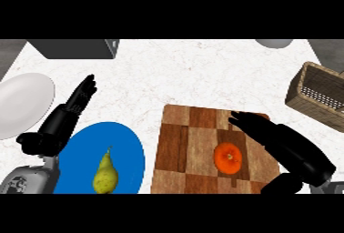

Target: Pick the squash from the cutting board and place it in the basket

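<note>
Squash (228, 157): on the cutting board (183, 154), round, with no long side.
Right hand (269, 133): open, holding nothing, just right of the squash. It is the nearer hand.
Left hand (75, 102): open, resting far left.
Basket (322, 93): on the table, far right.

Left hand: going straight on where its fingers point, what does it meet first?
Probably the dark grey box at the counter's far edge, across bare counter. Depth is unclear: the left hand may pass above it.
</note>
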Robot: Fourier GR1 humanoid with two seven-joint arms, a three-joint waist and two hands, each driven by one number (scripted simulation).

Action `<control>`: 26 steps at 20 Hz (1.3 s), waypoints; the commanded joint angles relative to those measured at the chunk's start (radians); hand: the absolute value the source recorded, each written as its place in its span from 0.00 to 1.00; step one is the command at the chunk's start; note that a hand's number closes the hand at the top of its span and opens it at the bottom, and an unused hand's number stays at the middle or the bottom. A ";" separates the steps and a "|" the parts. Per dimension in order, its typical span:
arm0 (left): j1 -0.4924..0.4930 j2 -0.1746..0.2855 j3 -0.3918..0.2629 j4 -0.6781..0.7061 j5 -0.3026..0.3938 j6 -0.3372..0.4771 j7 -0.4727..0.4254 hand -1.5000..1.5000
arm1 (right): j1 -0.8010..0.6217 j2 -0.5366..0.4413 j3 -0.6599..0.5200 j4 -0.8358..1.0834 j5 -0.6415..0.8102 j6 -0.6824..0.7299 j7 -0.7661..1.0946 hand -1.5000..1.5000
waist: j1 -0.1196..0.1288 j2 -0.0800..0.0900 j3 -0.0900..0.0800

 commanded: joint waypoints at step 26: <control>0.006 -0.110 0.085 -0.085 -0.089 -0.078 0.089 0.50 | 0.083 0.207 0.033 -0.015 0.298 0.077 -0.076 0.00 | -0.002 -0.002 0.000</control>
